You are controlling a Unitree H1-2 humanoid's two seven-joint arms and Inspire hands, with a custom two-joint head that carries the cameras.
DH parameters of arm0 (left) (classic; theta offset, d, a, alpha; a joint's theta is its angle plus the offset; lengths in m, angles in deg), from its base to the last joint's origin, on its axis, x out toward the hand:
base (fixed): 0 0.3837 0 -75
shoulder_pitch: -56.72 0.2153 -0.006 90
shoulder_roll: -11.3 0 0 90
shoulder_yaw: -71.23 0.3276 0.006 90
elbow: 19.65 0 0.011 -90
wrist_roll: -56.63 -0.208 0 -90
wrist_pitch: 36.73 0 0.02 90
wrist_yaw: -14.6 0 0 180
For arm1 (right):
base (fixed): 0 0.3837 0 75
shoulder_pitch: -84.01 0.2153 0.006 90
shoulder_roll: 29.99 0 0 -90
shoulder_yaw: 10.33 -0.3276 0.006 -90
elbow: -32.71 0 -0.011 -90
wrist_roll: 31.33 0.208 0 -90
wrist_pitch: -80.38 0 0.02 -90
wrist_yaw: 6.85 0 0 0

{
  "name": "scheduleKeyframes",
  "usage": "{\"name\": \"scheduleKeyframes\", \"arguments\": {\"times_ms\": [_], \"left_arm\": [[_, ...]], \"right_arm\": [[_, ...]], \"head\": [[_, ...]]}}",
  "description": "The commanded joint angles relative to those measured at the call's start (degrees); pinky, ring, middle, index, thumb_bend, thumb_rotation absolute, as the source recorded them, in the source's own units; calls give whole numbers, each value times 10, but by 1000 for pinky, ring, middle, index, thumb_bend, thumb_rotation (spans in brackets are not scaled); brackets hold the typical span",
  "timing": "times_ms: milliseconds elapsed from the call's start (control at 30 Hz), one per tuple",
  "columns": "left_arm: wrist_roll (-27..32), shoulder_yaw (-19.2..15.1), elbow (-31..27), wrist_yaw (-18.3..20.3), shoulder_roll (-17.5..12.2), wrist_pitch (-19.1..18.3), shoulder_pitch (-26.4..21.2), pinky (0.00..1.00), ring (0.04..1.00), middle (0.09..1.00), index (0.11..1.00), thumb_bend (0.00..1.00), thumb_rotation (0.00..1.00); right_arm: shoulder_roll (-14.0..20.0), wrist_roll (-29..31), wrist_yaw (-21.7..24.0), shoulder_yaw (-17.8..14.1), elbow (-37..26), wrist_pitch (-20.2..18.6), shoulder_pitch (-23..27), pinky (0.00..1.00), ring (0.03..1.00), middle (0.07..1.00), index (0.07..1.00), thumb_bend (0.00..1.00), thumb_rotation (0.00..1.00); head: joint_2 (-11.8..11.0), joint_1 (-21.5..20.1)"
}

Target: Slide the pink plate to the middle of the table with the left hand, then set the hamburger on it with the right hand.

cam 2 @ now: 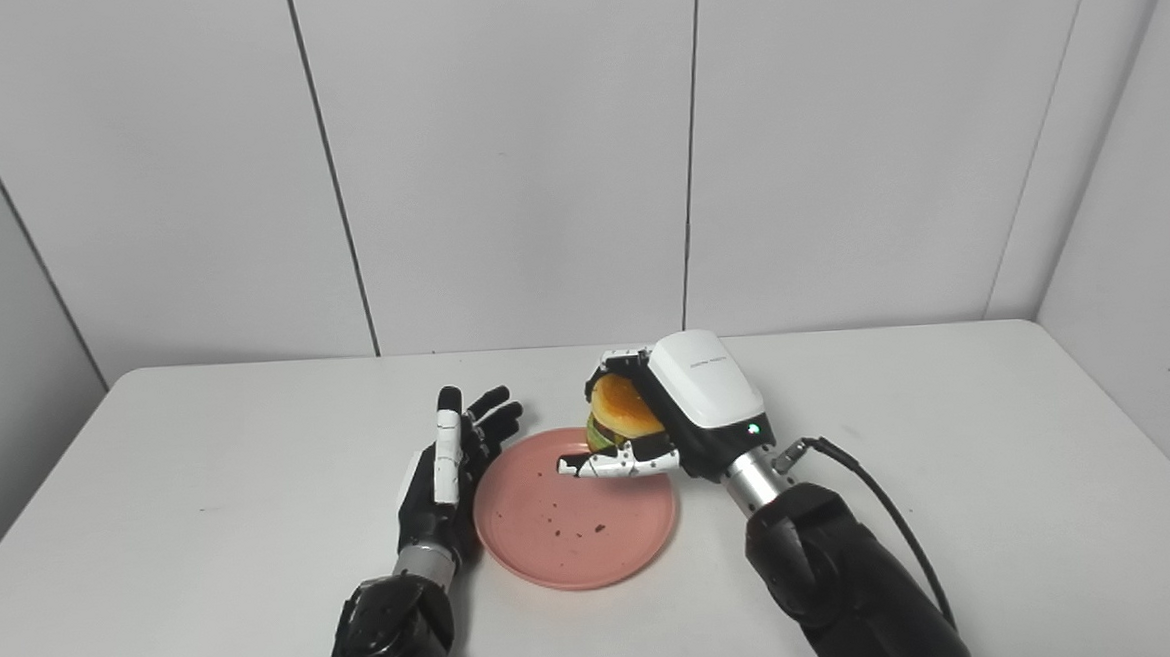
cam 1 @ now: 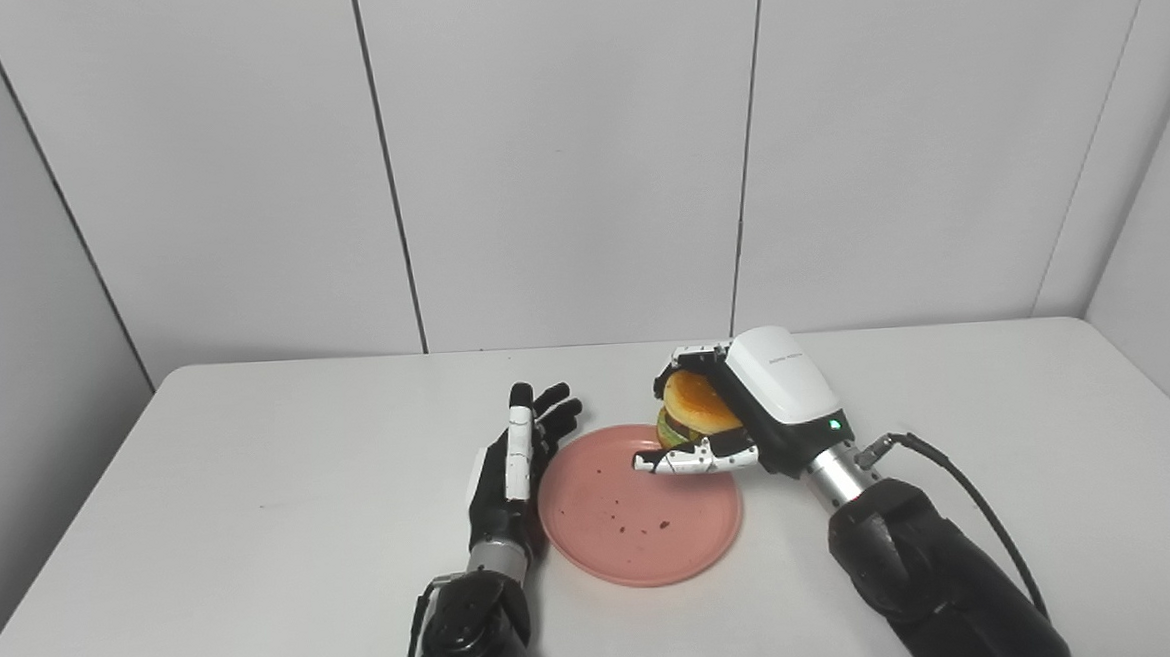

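Note:
A pink plate [cam 1: 635, 526] with dark crumbs lies flat near the middle of the white table [cam 1: 253, 486]. My left hand [cam 1: 517, 457] stands on edge against the plate's left rim, fingers straight and apart, holding nothing. My right hand [cam 1: 740, 410] is shut on the hamburger [cam 1: 694, 408], an orange bun with green and brown layers. It holds the hamburger tilted over the plate's far right rim, thumb stretched out below it. In the right eye view the hamburger [cam 2: 617, 412] hangs just above the plate [cam 2: 575, 524].
Grey panelled walls close off the table's far edge and both sides. A black cable [cam 1: 964, 489] runs from my right wrist along the forearm. Nothing else stands on the table.

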Motion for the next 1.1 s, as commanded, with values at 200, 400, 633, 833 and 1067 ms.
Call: {"name": "scheduleKeyframes", "arguments": {"times_ms": [200, 400, 633, 833, 1067], "left_arm": [[-8, 8, 4, -5, 8, 12, -22, 964, 873, 827, 790, 955, 989], [-9, 9, -1, -6, 10, 14, -18, 950, 872, 827, 767, 946, 989], [-12, 10, 5, -8, 13, 20, -19, 924, 853, 815, 755, 935, 996], [-15, 9, 9, -11, 14, 26, -20, 926, 859, 824, 762, 933, 987], [-8, 5, 11, -8, 17, 31, -22, 833, 827, 798, 757, 927, 966]], "right_arm": [[-17, -1, -7, 10, -6, 10, 41, 319, 390, 503, 479, 660, 717], [-24, -8, -14, 21, 21, 11, 44, 371, 446, 556, 466, 657, 701], [-30, -8, -31, 34, 87, 25, 57, 326, 374, 492, 463, 636, 647], [-34, -5, -52, 46, 138, 44, 65, 323, 382, 504, 457, 622, 596], [-36, -7, -65, 62, 172, 59, 68, 304, 369, 516, 454, 629, 553]], "head": [[-1, 3], [1, 3], [4, 3], [5, 4], [6, 5]]}}
